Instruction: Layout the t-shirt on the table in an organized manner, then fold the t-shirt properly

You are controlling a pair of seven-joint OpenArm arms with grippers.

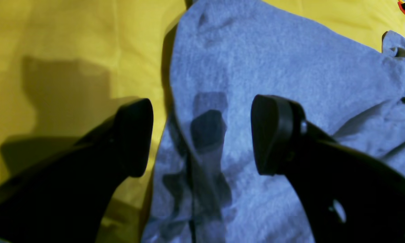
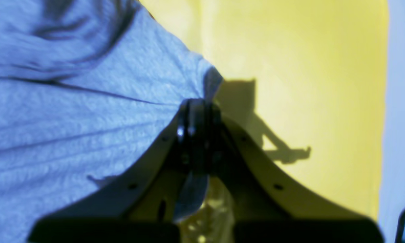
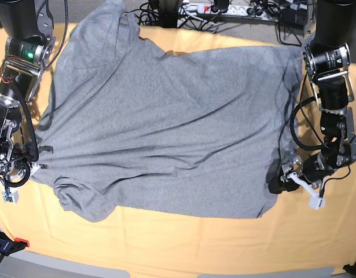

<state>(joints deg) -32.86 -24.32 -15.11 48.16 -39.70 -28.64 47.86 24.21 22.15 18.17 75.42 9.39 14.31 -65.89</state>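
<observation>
Grey t-shirt (image 3: 166,121): spread plain side up over most of the table (image 3: 183,249), no lettering showing; presumably the print faces down. Long creases run across the body, so the layout stage looks nearly done but not flat. One sleeve (image 3: 79,200) is bunched and curled near the front edge on the base view's left; the opposite sleeve runs off toward the far corner of that side.

Right gripper (image 2: 197,111): jaws closed tight on a small tuck of the shirt's edge; its wrist view shows fabric pinched between them and ridges fanning away from the pinch, a sign of pull along the cloth. In the base view it sits at the shirt's left margin. Likely purpose: hold that side as an anchor, or draw it outward to take up slack.

Left gripper (image 1: 202,135): jaws wide apart, nothing between them, poised over the hem corner at the base view's right. One finger (image 1: 135,135) hangs over bare yellow cloth, the other (image 1: 273,135) over grey, so the shirt's edge lies between them. The tips do not touch the fabric. Placement suits a grab of that edge.

Judgement: with opposite sides held, the arms could tension the shirt flat before folding. Risk: a shallow pinch may slip, or take both layers
</observation>
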